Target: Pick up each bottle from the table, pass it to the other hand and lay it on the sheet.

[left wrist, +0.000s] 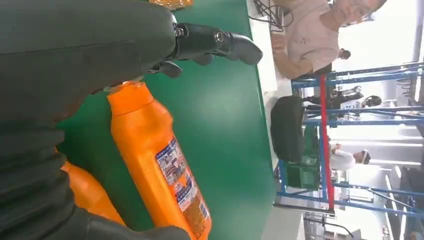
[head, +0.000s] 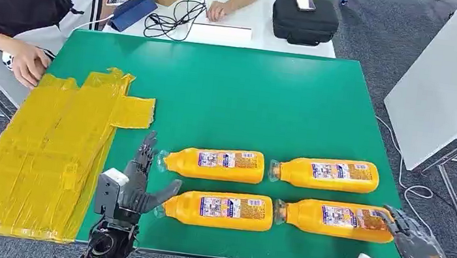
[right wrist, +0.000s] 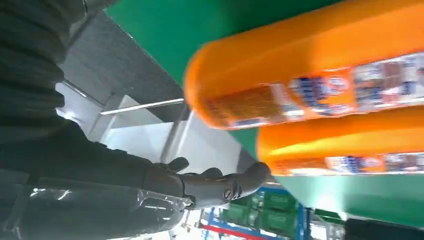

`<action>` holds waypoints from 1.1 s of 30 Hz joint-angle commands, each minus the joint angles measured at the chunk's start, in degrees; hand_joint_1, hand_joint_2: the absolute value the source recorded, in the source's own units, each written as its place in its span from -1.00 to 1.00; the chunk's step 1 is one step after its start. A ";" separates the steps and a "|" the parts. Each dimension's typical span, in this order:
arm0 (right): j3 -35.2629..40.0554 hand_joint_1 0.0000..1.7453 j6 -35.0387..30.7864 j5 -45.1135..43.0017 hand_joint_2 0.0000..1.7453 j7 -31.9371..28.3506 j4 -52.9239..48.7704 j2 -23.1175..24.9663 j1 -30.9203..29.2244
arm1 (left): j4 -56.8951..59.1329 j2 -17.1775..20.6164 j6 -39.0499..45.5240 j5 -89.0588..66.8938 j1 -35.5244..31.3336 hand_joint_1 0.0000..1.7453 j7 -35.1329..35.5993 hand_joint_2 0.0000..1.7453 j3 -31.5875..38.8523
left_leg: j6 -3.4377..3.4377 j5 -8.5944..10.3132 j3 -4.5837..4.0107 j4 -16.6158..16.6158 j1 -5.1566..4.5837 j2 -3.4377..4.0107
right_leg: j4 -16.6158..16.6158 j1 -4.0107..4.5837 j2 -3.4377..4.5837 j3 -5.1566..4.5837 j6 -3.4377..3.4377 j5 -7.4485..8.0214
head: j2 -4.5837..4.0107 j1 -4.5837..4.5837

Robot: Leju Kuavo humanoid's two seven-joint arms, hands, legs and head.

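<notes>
Four orange bottles lie on their sides on the green table [head: 250, 92], in two rows of two, in the lower middle of the head view. The back left bottle [head: 215, 163] and the back right bottle [head: 326, 172] lie in one row, and the front left bottle [head: 216, 208] and the front right bottle [head: 333, 219] lie in the row nearer the robot. The yellow sheet [head: 45, 152] is spread out at the left side of the picture, and no bottle is on it. So it looks like the job has hardly begun: none of the four bottles has been laid down yet, and all four are left to do. The left hand [head: 137, 183] is at the lower left of the frame, just beside the caps of the two left bottles, with its fingers spread apart and nothing in them. The right hand [head: 418, 248] is at the lower right, with its fingers apart, right by the flat end of the front right bottle; I cannot tell if it is touching it, but it is not wrapped around it. My guess is that this bottle is the first one to be picked up. A person's hand [head: 27, 63] rests on the far corner of the sheet at the upper left.
</notes>
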 commanded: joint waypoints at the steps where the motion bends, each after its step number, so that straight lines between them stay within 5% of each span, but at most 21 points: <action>1: 13.83 -1.00 -2.94 0.45 1.00 1.96 9.71 -0.73 -7.90 | 4.91 0.86 0.60 0.24 -2.11 -1.00 -0.07 1.00 -1.26 | -0.10 -0.11 0.33 -0.09 0.13 0.16 | -0.22 0.12 0.11 0.36 0.02 0.00 | 0.00 0.00; 33: 18.20 -1.00 -1.39 0.45 1.00 7.27 22.42 -4.00 -15.45 | 7.72 0.68 1.66 1.82 -1.29 -1.00 -0.39 1.00 -1.49 | -0.09 -0.13 0.32 -0.07 0.08 0.04 | -0.18 0.07 -0.03 0.41 0.04 -0.05 | 0.00 0.00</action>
